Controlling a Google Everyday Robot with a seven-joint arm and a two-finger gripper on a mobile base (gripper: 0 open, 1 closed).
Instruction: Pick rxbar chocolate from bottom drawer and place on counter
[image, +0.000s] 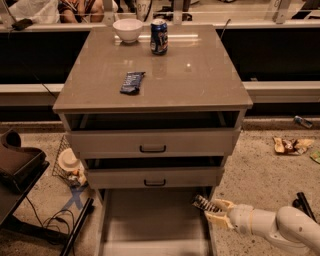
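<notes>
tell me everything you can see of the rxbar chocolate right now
The rxbar chocolate is a small, flat, dark wrapped bar with pale markings too fine to read. It is pinched at one end by the pale fingers of the tool, with its free end poking out to the left, slightly tilted. It is at the right edge of the open bottom drawer, well below the counter.
</notes>
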